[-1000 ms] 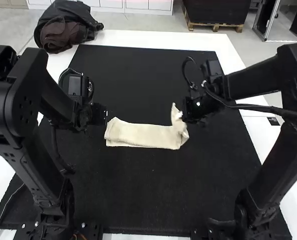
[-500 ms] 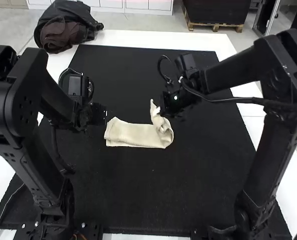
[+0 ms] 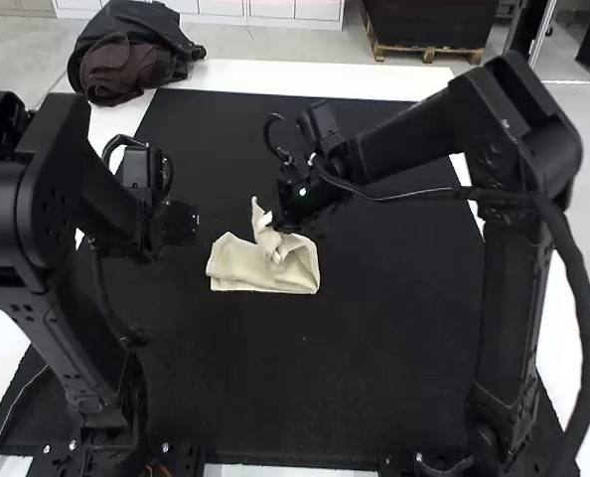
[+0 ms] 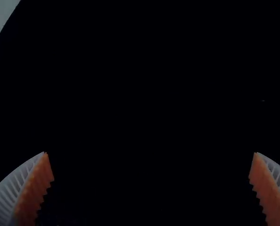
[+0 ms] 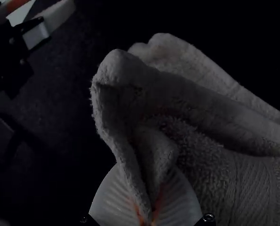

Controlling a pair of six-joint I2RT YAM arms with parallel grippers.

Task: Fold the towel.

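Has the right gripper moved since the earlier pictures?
Yes. In the high view, the right gripper has moved leftward, closer to the left edge of the black mat, with part of the towel pinched in it.

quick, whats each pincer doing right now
left pincer: open, holding nothing
right pincer: closed on a pinched-up part of the towel

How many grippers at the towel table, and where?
2. Left gripper: open over the black mat, off the left end of the towel in the high view. Right gripper: shut on a pinched fold of the towel.
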